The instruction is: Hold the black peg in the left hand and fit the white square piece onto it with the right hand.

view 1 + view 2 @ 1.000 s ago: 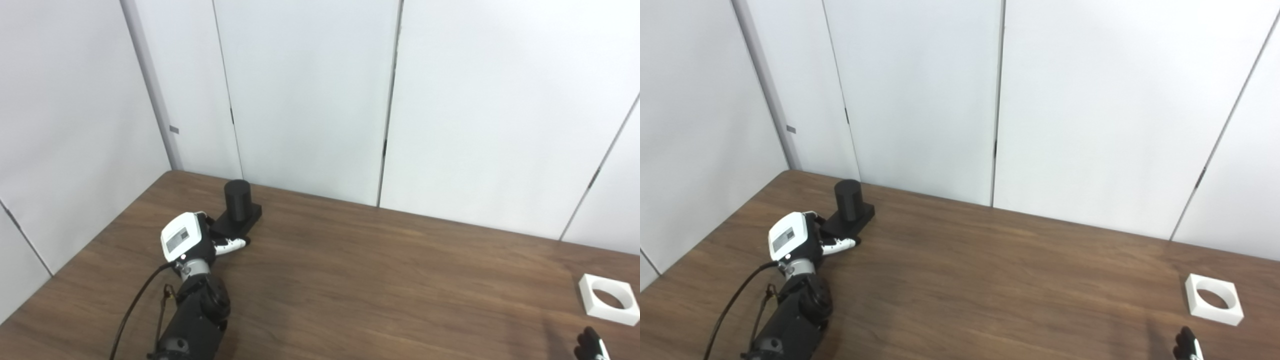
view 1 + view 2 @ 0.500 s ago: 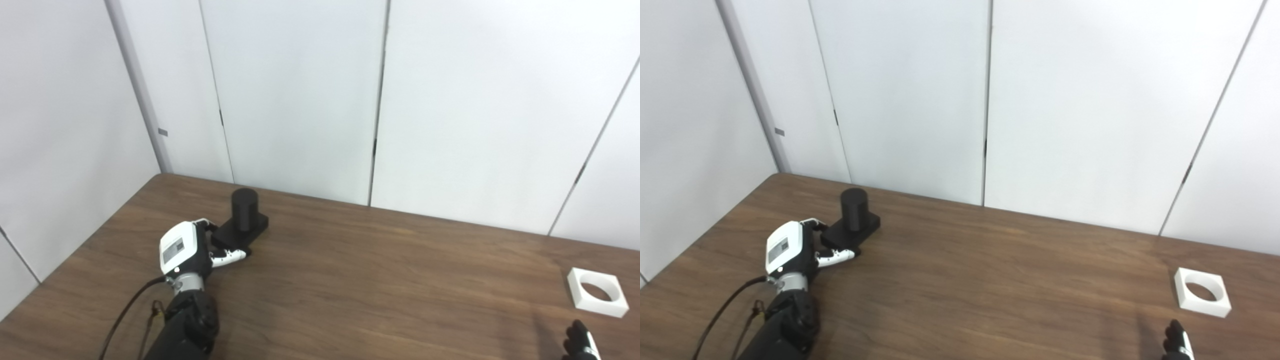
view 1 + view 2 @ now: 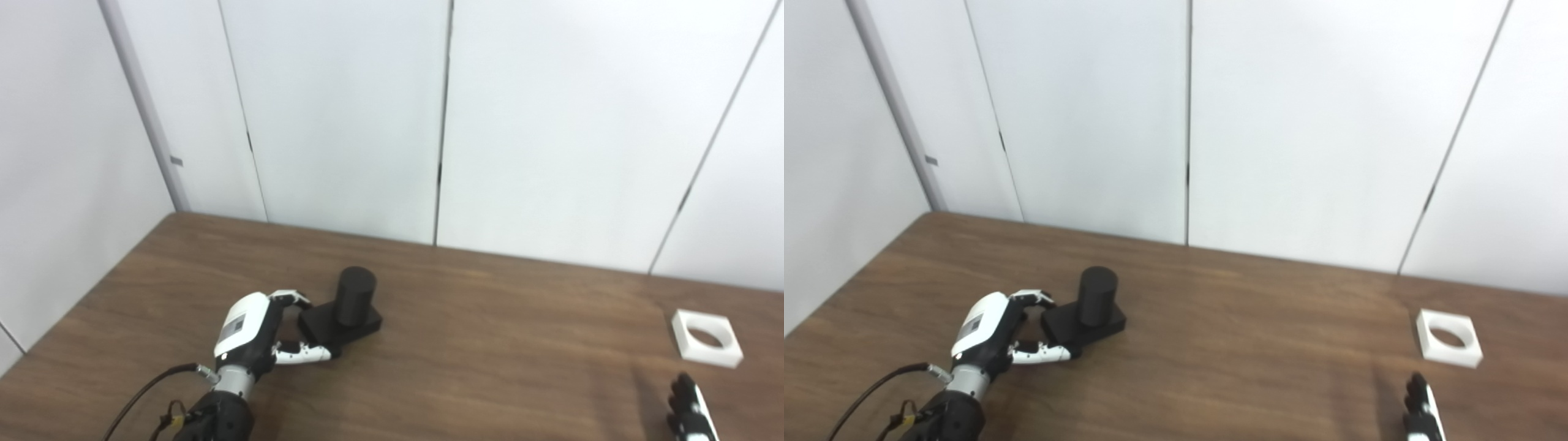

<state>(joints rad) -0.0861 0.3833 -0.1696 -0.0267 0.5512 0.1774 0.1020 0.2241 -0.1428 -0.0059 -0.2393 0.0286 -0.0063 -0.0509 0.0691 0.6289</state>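
Observation:
The black peg (image 3: 354, 301), a short cylinder on a square black base, stands upright on the wooden table (image 3: 490, 373), left of the middle. My left hand (image 3: 251, 331) is shut on the left edge of its base, with fingers above and thumb below. The white square piece (image 3: 706, 338), with a round hole in it, lies flat at the far right. My right hand (image 3: 691, 411) only shows its fingers at the bottom right edge; they are stretched out and empty, a little nearer to me than the white piece and not touching it.
White wall panels (image 3: 343, 110) close off the table's back and left sides. The table's left edge (image 3: 92, 294) runs diagonally toward me. A black cable (image 3: 141, 392) trails from my left wrist.
The camera has panned. Measured against the table's corner, my left hand has brought the black peg away from the back wall, toward the right and nearer to me. The right fingers have stayed still.

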